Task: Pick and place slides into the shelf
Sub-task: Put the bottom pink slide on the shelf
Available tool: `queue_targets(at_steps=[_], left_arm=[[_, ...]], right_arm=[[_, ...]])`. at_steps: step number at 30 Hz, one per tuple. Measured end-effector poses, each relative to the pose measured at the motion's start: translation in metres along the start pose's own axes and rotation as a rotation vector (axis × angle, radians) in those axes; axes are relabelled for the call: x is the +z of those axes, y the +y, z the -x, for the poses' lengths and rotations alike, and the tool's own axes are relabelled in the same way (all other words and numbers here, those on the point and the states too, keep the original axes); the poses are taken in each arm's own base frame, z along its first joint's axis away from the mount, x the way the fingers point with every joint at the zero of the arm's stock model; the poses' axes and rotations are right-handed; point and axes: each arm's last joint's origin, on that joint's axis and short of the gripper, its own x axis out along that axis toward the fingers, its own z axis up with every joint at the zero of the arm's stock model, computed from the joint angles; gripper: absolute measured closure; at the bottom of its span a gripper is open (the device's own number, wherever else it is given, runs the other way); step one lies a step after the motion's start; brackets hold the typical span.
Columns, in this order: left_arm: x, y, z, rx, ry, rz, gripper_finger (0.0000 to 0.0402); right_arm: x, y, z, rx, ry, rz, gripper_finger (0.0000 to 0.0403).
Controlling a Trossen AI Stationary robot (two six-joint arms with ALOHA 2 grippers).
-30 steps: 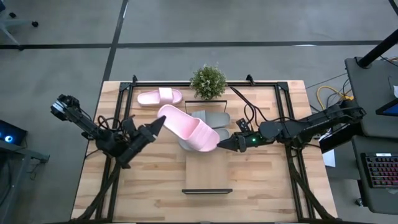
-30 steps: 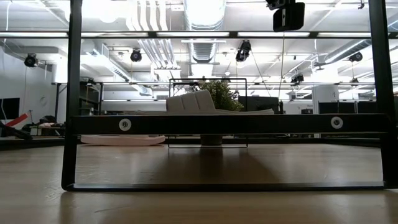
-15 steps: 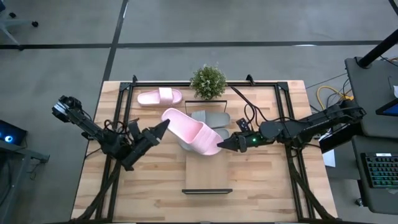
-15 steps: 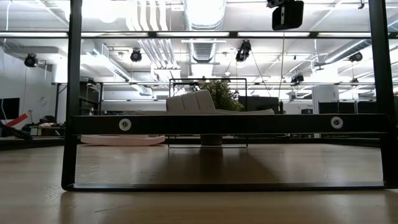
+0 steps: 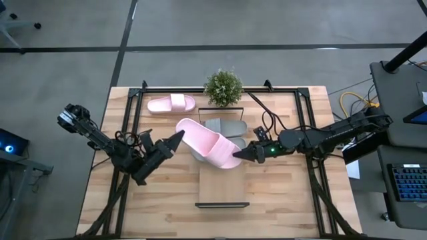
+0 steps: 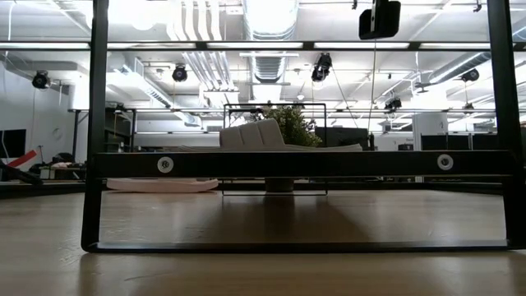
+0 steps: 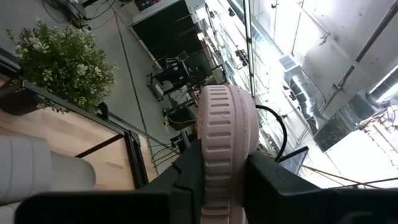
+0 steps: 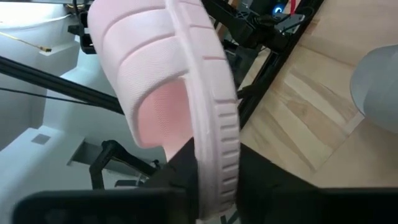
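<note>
From above we see a wooden bench with two dark robot arms reaching in from either side. Between them a pale pink slide is held up off the surface, tilted, over the far end of the shelf, a narrow light-wood board running down the middle of the bench. Our left hand pinches the slide's heel edge, fingers closed tight on its ribbed rim. Our right hand has its fingers closed on the sole edge at the toe end, so both hands grip the same sandal. Under and beside it, two grey slides lie on the shelf's far end. A second pink slide lies flat on the bench near the back edge, just left of the shelf's far end. A small potted plant stands at the back, just beyond the grey pair.
</note>
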Motion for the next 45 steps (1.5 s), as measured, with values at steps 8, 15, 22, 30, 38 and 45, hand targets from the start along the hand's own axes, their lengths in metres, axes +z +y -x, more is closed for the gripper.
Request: queue_targets(at_steps=[8,15,22,30,38,45], left_arm=[[-0.001,-0.001,0.0,-0.039,0.031,-0.001,0.0301],[-0.003,-0.001,0.0,-0.104,0.09,0.04,0.0276],[-0.007,0.001,0.001,-0.154,0.142,-0.025,0.021],[0.0,0.01,0.004,-0.141,0.186,-0.149,0.0147],[0.029,0.007,0.007,-0.133,0.211,-0.232,0.014],[0.042,0.004,0.008,-0.141,0.204,-0.235,0.014]], right_arm=[[0.0,0.0,0.0,-0.001,-0.001,-0.003,0.0367],[0.0,-0.001,0.0,-0.008,0.005,-0.007,0.0367],[-0.004,-0.008,0.001,-0.073,0.075,-0.022,0.0367],[-0.007,-0.009,0.004,-0.091,0.139,-0.029,0.0369],[-0.012,-0.012,0.01,-0.124,0.268,-0.055,0.0369],[-0.017,-0.019,0.015,-0.188,0.387,-0.077,0.0369]])
